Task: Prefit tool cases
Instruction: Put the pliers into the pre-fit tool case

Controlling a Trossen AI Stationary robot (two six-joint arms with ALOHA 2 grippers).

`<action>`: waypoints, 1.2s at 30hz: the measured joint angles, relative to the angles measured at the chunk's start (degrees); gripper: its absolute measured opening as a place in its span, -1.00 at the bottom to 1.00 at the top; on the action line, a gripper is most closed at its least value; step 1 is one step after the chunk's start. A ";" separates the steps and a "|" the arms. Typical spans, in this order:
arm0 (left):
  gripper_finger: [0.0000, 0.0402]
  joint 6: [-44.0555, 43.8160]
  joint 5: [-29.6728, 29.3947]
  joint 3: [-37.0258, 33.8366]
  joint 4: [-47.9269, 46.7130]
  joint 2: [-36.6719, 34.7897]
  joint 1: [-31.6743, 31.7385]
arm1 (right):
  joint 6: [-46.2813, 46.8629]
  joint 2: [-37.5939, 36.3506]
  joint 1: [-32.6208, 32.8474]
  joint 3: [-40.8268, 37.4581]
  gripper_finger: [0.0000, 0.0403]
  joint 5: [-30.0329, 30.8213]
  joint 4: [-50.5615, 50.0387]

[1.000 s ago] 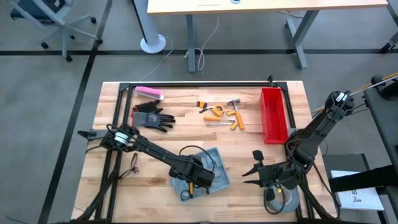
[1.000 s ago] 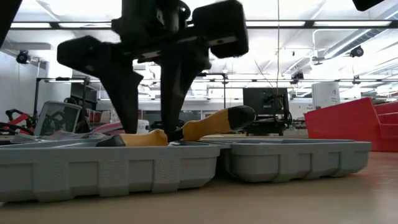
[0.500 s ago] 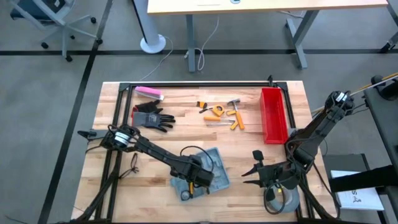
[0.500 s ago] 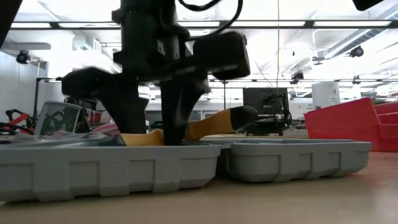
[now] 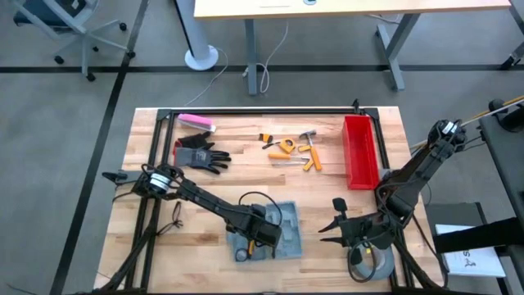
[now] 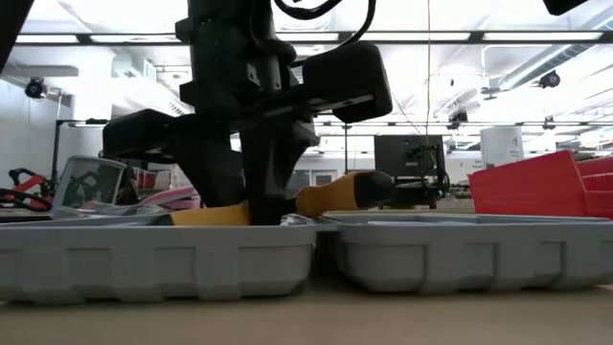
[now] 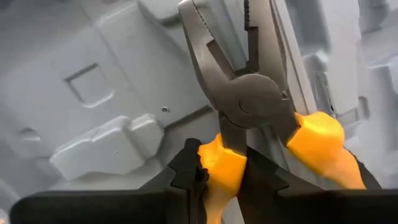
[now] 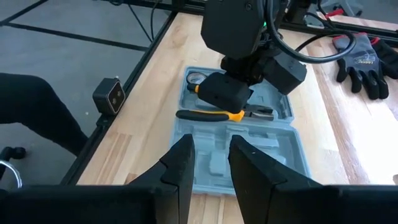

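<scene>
The flat rectangular grey-blue plastic tool case [image 5: 274,232] lies open on the wooden table [image 5: 246,168], near its front edge, a little left of centre. Both hinged halves rest flat, side by side; in the low view they appear as two shallow ribbed grey trays [image 6: 287,254] meeting at the middle. The corners are rounded. The interior carries moulded pale grey slots and raised blocks [image 7: 106,146] shaped for tools.

The left gripper [image 5: 260,235] stands directly over the case, pointing down into one half. Its fingers [image 7: 186,168] are closed narrowly on one yellow handle of the steel-jawed pliers with yellow grips [image 7: 249,118]; the other handle is free. The pliers lie low in the case, their steel nose against the moulded slots. The right wrist view shows the same pliers [image 8: 227,114] lying across the case's half under the left arm.

The right gripper [image 5: 337,223] waits above the table to the right of the case, apart from it, its fingers spread and empty.

Elsewhere on the table, well apart from the case: a black work glove [image 5: 201,153], a cluster of yellow-handled hand tools [image 5: 292,149], a red plastic bin [image 5: 360,150].
</scene>
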 joint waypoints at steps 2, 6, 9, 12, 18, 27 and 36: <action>-0.66 -0.15 0.38 0.00 -0.03 -0.06 0.00 | 0.01 0.00 0.00 0.00 -0.60 -0.02 0.00; -0.66 -0.87 2.01 -0.05 -0.37 -0.47 0.00 | 0.00 0.00 0.00 0.00 -0.64 -0.02 0.00; -0.66 -1.98 2.63 -0.13 -0.74 -0.94 -0.11 | -0.04 0.00 0.00 0.00 -0.65 -0.02 0.02; -0.65 -2.88 2.76 -0.15 -1.27 -1.50 -0.11 | -0.14 0.00 0.00 0.00 -0.63 -0.01 0.41; -0.64 -4.76 3.37 -0.15 -1.07 -2.95 -0.24 | -0.31 0.00 0.00 0.00 -0.59 -0.02 0.41; -0.63 -7.37 6.97 0.36 -4.94 -3.08 -1.72 | -0.56 0.00 0.12 0.00 -0.64 -0.02 0.43; -0.63 -6.51 6.89 0.83 -7.25 -3.10 -1.77 | -0.98 0.00 0.13 0.00 -0.60 -0.04 1.04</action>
